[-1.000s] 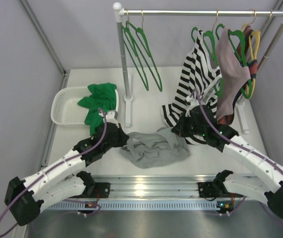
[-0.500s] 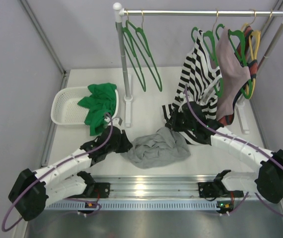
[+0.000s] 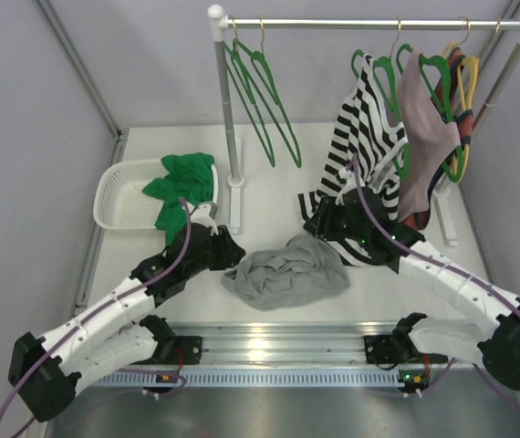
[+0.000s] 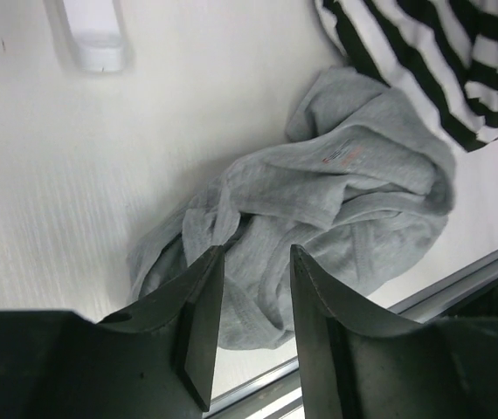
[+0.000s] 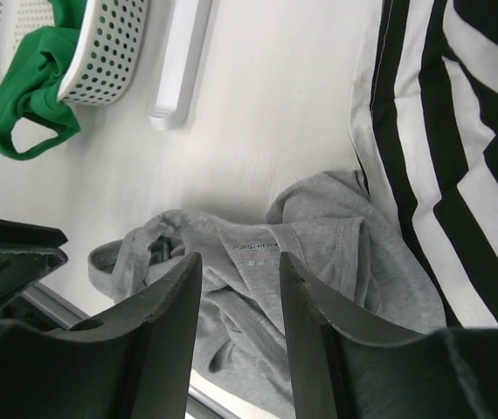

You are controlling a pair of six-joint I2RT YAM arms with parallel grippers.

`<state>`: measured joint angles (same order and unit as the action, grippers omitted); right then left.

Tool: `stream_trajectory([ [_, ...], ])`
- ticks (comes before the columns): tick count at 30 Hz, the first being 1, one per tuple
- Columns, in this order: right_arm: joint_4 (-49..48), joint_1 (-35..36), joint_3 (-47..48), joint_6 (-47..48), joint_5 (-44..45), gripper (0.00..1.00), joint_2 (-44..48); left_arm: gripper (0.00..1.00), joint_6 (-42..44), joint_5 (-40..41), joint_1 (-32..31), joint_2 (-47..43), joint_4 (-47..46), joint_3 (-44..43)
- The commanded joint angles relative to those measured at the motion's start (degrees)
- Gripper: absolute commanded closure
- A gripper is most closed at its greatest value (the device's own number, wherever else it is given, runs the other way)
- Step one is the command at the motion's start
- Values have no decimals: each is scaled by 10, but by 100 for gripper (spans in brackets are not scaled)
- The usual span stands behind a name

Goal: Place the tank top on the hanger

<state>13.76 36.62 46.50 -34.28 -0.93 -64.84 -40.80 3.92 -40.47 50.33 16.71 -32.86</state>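
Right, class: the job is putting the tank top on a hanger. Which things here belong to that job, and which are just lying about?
Belongs to the job:
grey tank top
empty green hanger

Just lying about:
bright green garment
white basket
black-and-white striped top
yellow hangers

I operate in a robotics lab test cell. Evidence: plain grey panel walls (image 3: 23, 109) enclose the white surface (image 3: 260, 201); an aluminium mounting rail (image 3: 269, 342) runs on the near side of the left tool (image 4: 256, 253) and right tool (image 5: 240, 260); a small garment rack (image 3: 333, 23) stands beyond both.
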Motion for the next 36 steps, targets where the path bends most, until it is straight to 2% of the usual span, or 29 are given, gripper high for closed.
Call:
stream_trajectory([
  [1, 19, -2, 26, 17, 7, 58, 53, 59, 14, 15, 2, -33, 27, -43],
  [6, 93, 5, 100, 41, 28, 56, 96, 58, 20, 28, 2, -51, 62, -85],
  [11, 136, 16, 234, 76, 28, 55, 84, 58, 25, 31, 2, -58, 91, -121],
  [15, 175, 18, 378, 125, 63, 55, 11, 58, 24, 28, 2, -62, 97, -132],
  [17, 182, 18, 435, 148, 67, 52, -21, 58, 27, 28, 2, -62, 103, -137],
  [18, 192, 18, 504, 169, 83, 50, -64, 58, 30, 30, 2, -61, 105, -140],
  [24, 265, 16, 750, 235, 102, 49, -243, 57, 45, 33, 2, -58, 119, -164],
  [29, 273, 15, 835, 256, 94, 48, -324, 57, 54, 34, 3, -52, 125, -175],
  [36, 240, 15, 824, 272, 98, 48, -356, 57, 57, 35, 2, -63, 130, -167],
])
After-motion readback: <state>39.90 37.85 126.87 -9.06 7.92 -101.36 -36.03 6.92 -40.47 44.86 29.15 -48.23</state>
